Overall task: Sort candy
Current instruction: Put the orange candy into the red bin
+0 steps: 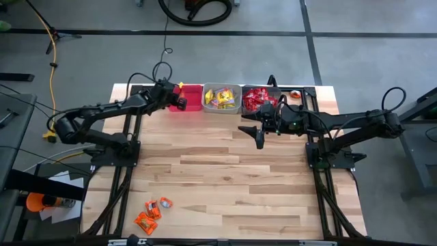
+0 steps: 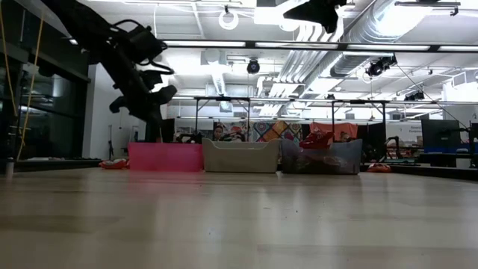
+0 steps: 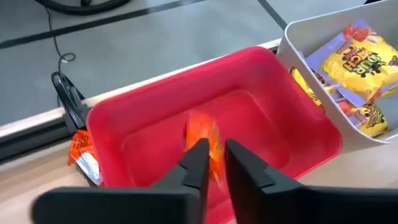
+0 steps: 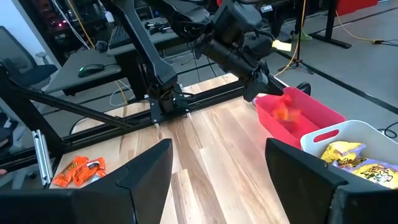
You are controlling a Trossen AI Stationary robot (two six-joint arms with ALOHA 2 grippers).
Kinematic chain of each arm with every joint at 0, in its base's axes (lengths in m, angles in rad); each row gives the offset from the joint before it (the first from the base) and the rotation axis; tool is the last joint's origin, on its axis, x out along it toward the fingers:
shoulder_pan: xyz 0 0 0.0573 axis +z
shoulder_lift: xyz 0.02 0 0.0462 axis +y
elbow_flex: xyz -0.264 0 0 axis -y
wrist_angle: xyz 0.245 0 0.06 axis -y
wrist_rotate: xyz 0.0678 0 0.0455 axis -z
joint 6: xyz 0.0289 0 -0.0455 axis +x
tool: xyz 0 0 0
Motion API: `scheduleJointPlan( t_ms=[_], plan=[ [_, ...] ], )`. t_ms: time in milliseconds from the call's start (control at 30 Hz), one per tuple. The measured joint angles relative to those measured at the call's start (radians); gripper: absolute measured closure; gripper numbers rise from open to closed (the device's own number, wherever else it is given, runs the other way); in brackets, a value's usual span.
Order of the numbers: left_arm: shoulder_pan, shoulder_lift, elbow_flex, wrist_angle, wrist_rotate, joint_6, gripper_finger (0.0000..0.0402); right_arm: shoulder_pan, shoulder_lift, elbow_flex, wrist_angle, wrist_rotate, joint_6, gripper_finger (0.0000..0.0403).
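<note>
Left gripper [image 3: 211, 163] over the red bin [image 3: 155, 112], an orange candy [image 3: 202, 138] blurred just beyond its slightly parted fingertips.

No finger visibly touches that candy. Beside the red bin, the grey bin [image 1: 222, 106] holds yellow candies [image 1: 220, 97] and the dark bin [image 1: 247, 109] red ones [image 1: 258, 98]. The right gripper [image 4: 217, 168], spread wide, hangs before the dark bin. More orange candies [image 1: 151, 213] lie well away from both grippers, near the table's opposite edge.

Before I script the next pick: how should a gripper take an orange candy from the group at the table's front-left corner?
Take the outermost packet, apart from the other orange candies. It lies flat on the table, so come straight down from above and pinch across its narrow width at the middle. The left gripper, over the red bin, is on that side.
</note>
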Motion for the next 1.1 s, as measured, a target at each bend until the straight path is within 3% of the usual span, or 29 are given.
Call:
scheduleJointPlan(
  t_ms=[233, 433, 533, 633, 900, 1100],
  plan=[
    [-0.002, -0.051, 0.0, -0.008, 0.03, 0.026, 0.0276, 0.0, 0.0, 0.0, -0.001, -0.001, -0.027, 0.0151],
    [-0.065, -0.188, 0.0, -0.022, 0.45, -0.122, 0.0231, 0.0, 0.0, 0.0, -0.002, -0.001, -0.027, 0.0151],
    [-0.185, -0.271, 0.0, -0.023, 0.536, -0.189, 0.0228, 0.0, 0.0, 0.0, -0.001, -0.001, -0.027, 0.0151],
    [-0.352, -0.343, 0.0, 0.005, 0.457, -0.223, 0.023, 0.0, 0.0, 0.0, -0.001, -0.001, -0.027, 0.0151],
    [-0.788, -0.385, 0.0, 0.211, 0.032, -0.127, 0.0234, 0.0, 0.0, 0.0, 0.01, -0.018, -0.026, 0.0151],
    [-0.935, -0.343, 0.0, 0.235, -0.174, -0.065, 0.0234, 0.0, 0.0, 0.0, 0.01, -0.015, -0.027, 0.0151]
  ],
)
